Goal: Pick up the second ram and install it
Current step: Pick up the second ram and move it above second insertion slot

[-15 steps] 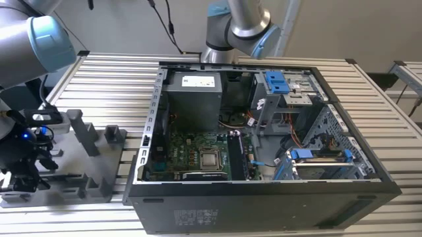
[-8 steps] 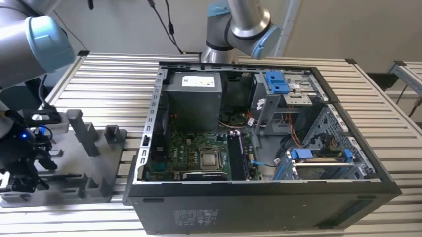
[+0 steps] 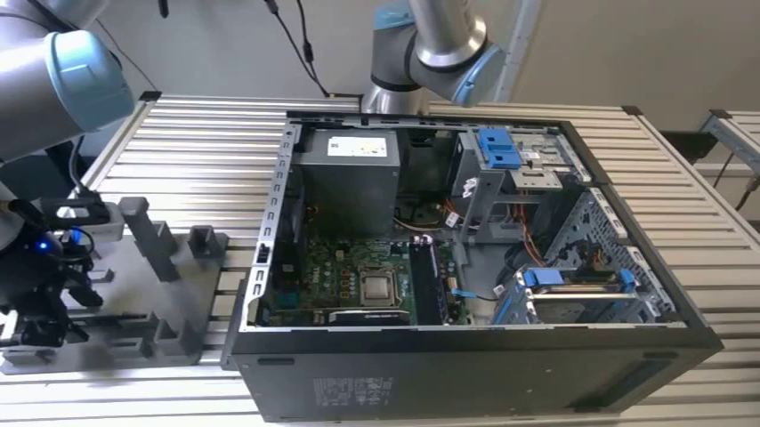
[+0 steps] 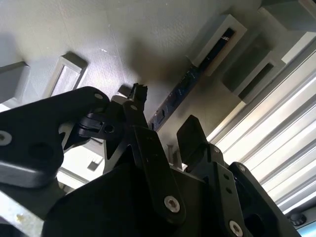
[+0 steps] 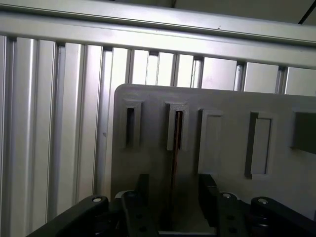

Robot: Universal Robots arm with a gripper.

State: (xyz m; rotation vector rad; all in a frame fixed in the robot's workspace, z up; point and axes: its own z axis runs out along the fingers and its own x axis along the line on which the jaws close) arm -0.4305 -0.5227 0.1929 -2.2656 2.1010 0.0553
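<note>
While the slatted metal table [image 3: 178, 133] carries everything, the biggest thing on it, the open black computer case [image 3: 475, 374], stands well apart from the gripper [image 3: 42, 311], off toward the exterior view's right. Its motherboard [image 3: 356, 280] is where the install has to happen, and I cannot tell from here whether a stick already sits in the memory slots. Next in size, the arm [image 3: 60, 80] reaches down at the exterior view's left over the flat grey tray [image 3: 178, 294], which lies directly under the gripper and is seen in both wrist views [image 4: 123, 29] [image 5: 222, 98] with its raised posts and slots. By my judgement the task is at its opening stage: nothing is lifted, nothing is carried, and the whole trip to the case and the seating of the board are left to do. The gripper [image 4: 165, 108] [image 5: 175, 180] has its two black fingers [image 4: 148, 143] [image 5: 207, 192] apart, one on each side of the second ram [image 4: 182, 84] [image 5: 176, 143], with a gap showing on both flanks, so they seem to straddle it without clamping. That thin dark strip stands on edge in the tray, its near end between the fingertips and the rest running away from the gripper into a grey slotted post [image 4: 217, 44].
</note>
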